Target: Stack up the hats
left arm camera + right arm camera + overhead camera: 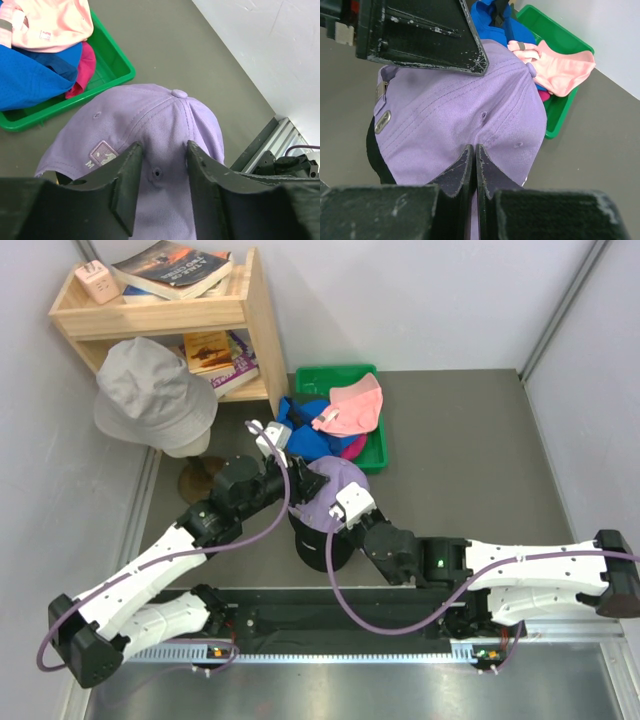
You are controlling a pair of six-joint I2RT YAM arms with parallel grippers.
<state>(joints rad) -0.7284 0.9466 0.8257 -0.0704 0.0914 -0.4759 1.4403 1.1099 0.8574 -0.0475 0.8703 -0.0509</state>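
A lavender cap (338, 485) sits on top of a black cap (315, 545) in the middle of the table. My right gripper (328, 512) is shut, pinching the lavender crown's fabric (475, 148). My left gripper (300, 478) is open, its fingers straddling the lavender crown (165, 157) around an eyelet. The pink cap (350, 408), bright blue cap (305, 425) and magenta cap (352, 448) lie in the green tray (335, 375). The dark green cap is out of view.
A grey bucket hat (155, 395) hangs on a stand at the left. A wooden shelf (255, 320) with books stands at the back left. Grey walls close in the table at the back and right.
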